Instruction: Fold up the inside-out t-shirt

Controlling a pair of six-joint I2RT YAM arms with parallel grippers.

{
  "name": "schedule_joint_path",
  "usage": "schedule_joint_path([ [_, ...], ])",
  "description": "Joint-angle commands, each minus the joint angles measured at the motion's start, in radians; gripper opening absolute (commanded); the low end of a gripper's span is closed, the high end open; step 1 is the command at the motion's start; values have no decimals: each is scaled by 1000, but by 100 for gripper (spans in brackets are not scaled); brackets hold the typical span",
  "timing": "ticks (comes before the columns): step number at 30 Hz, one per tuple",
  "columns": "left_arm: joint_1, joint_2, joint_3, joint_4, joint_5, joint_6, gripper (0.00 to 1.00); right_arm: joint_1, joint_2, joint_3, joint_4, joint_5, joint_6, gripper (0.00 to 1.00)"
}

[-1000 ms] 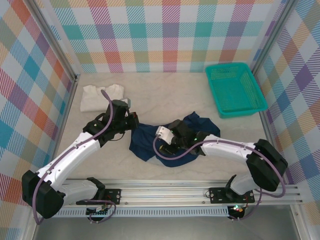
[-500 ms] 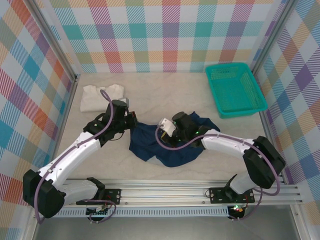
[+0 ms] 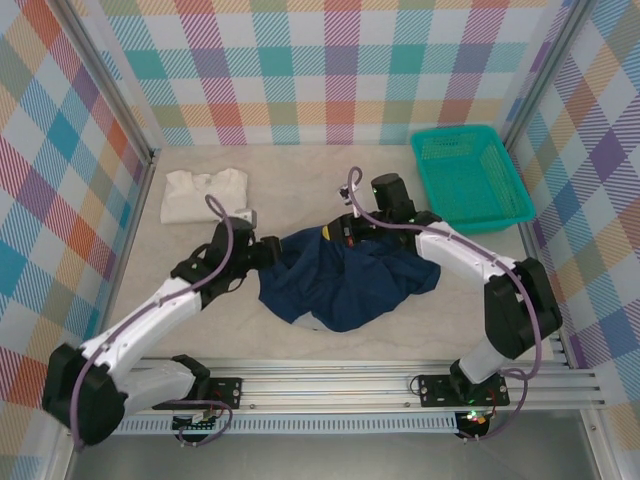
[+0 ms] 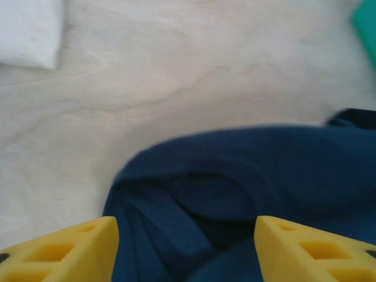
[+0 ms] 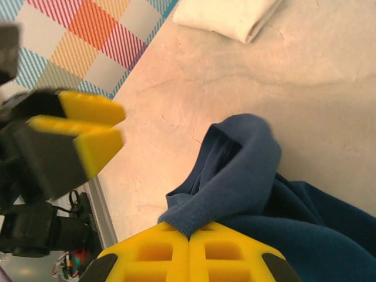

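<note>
Crumpled navy t-shirt (image 3: 340, 282), long axis left-right; right claw (image 5: 189, 232) tight on its far edge, left claw (image 4: 185, 238) agape, empty.

My pale marbled tabletop (image 3: 300, 190) carries a crumpled dark navy cloth t-shirt (image 3: 340, 285), a folded cream shirt (image 3: 200, 192) far left, a teal plastic basket (image 3: 455, 131) far right.

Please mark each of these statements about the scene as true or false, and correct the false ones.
1. The right gripper has its jaws shut on the t-shirt's edge. True.
2. The left gripper holds the t-shirt. False: its jaws stand open at the cloth's left edge.
3. The white shirt lies in the basket. False: it lies on the table, far left, and the basket is empty.
4. The t-shirt is crumpled, not folded. True.
</note>
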Motion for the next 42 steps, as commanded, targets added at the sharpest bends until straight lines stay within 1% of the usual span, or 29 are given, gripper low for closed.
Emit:
schedule_joint_path([
  [1,-47,-26,-81,186,198,31,66,-10,17,47,-12,-90,96,0],
  [4,-94,67,-61,233,249,65,67,-13,27,58,-11,-95,107,0],
  [8,-142,221,26,265,228,114,67,-13,29,53,-9,-92,123,0],
  [10,-154,297,67,271,199,124,65,-14,26,48,-9,-85,130,0],
  [11,-155,336,92,266,184,127,61,-15,24,47,-12,-81,130,0],
  [12,-156,366,107,268,166,126,53,-15,18,45,-21,-72,126,0],
  [13,-156,383,117,277,153,120,43,-15,15,44,-32,-57,120,0],
  [14,-154,390,123,291,153,111,31,-14,6,45,-56,-25,105,0],
  [15,-146,388,126,310,187,107,12,-15,-7,49,-100,39,81,3],
  [16,-135,380,130,314,234,98,0,-15,-27,48,-150,148,63,10],
  [17,-116,364,123,322,303,79,0,-10,-67,31,-197,333,45,20],
  [18,-93,342,108,343,396,57,0,9,-117,-3,-219,509,3,29],
  [19,-74,325,95,357,477,35,0,32,-159,-36,-227,628,-39,36],
  [20,-55,307,85,356,548,13,0,61,-206,-77,-213,691,-95,43],
  [21,-43,288,77,344,601,-2,0,87,-246,-128,-179,692,-146,48],
  [22,-36,271,71,334,635,-7,0,106,-278,-173,-146,665,-179,50],
  [23,-32,253,64,319,657,-13,0,133,-309,-224,-110,643,-206,53],
  [25,-22,224,63,284,677,-13,0,196,-356,-303,-52,645,-258,58],
  [26,-18,211,63,270,690,-10,0,230,-369,-330,-34,656,-284,64],
  [28,-9,190,63,242,703,-4,0,274,-362,-354,-7,673,-306,73],
  [31,-1,164,54,232,721,7,0,291,-295,-341,24,742,-303,75],
  [33,1,151,48,223,715,18,0,291,-246,-323,55,775,-311,74],
  [34,1,145,43,219,712,24,0,289,-222,-309,64,780,-317,72],
  [36,1,136,39,200,683,39,0,278,-196,-283,71,746,-320,58],
  [37,0,131,39,179,656,51,0,262,-196,-276,71,696,-313,49],
  [39,0,122,34,147,598,70,0,218,-217,-281,80,553,-287,32],
  [41,0,111,17,146,538,78,0,157,-239,-289,81,366,-255,13],
  [42,1,105,13,148,505,75,0,137,-246,-289,78,295,-238,4],
])
